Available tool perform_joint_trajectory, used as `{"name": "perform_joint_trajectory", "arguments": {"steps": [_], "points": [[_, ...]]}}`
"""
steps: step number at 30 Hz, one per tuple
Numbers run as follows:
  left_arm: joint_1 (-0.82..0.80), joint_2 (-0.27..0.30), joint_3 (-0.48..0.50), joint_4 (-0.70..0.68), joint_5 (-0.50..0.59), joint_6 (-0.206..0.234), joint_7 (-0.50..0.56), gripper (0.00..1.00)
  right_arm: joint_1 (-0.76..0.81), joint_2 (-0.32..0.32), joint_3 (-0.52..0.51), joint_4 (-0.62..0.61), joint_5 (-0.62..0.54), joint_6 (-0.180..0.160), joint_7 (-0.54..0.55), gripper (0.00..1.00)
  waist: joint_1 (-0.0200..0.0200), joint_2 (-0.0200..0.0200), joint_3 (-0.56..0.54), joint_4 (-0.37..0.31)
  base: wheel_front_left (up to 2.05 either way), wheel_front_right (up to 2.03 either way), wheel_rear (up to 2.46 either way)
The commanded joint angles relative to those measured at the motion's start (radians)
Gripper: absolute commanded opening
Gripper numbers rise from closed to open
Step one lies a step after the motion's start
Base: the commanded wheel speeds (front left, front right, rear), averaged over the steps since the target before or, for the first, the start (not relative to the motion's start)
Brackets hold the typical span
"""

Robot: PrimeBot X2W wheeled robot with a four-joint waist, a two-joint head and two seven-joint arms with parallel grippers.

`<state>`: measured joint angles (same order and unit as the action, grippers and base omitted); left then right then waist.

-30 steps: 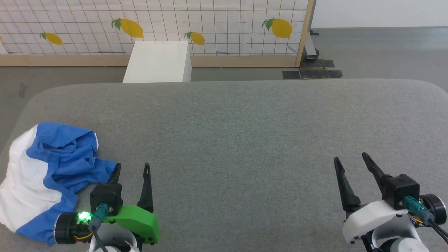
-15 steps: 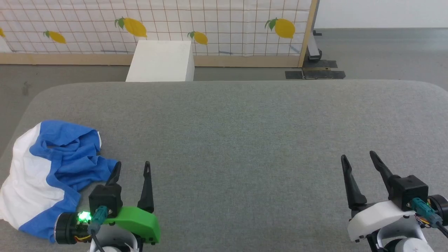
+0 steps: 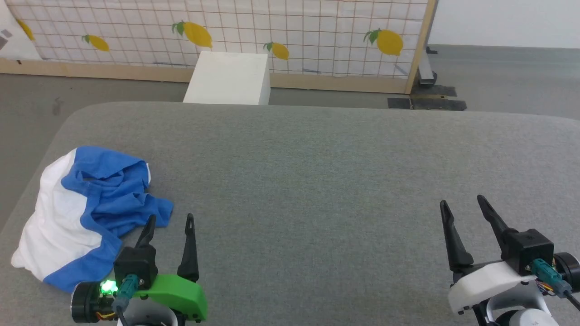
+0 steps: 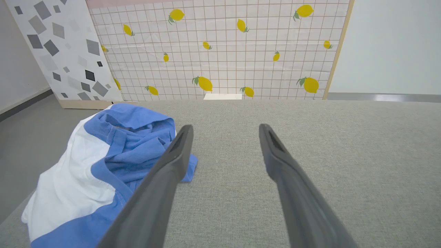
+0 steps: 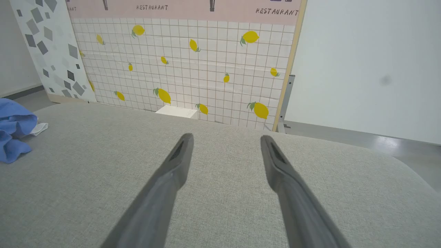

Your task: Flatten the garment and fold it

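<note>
Grey fabric worktop [image 3: 317, 172] spans the lower frame, with a lemon-print tiled panel [image 3: 294, 31] across the top. Garment [image 3: 77, 213] sits crumpled at mid-left, near the worktop's left edge, blue sleeves bunched over the white body. White box [image 3: 229, 79] stands at the panel's foot. Left end effector [image 3: 171, 218] is lower left, fingers apart and empty, one tip just beside the blue cloth; can't tell if it touches. Right end effector [image 3: 461, 201] is lower right, fingers apart and empty, well apart from the garment.

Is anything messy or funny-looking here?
Yes. The shirt is scrunched in a heap near the left edge of the grey table. Its blue sleeves are bunched over the white part instead of lying flat. Nothing else looks odd.
</note>
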<state>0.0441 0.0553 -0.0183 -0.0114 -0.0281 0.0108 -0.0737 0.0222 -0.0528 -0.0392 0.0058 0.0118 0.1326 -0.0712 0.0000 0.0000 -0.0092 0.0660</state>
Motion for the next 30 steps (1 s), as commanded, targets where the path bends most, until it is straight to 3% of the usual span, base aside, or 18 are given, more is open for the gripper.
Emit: {"name": "perform_joint_trajectory", "arguments": {"steps": [1,30], "points": [[0.013,-0.002,-0.002,-0.004,-0.009,0.006,-0.011,1.0,0.01,0.001,0.001,0.005,0.007,-0.001,-0.013,1.0,0.0,0.0,-0.003,0.015,0.0,0.0,0.0],[0.06,-0.003,-0.013,-0.008,-0.035,0.025,-0.07,1.0,0.005,0.001,0.071,0.034,0.008,-0.001,-0.072,1.0,0.0,0.0,-0.008,0.21,0.0,0.0,0.0]]}}
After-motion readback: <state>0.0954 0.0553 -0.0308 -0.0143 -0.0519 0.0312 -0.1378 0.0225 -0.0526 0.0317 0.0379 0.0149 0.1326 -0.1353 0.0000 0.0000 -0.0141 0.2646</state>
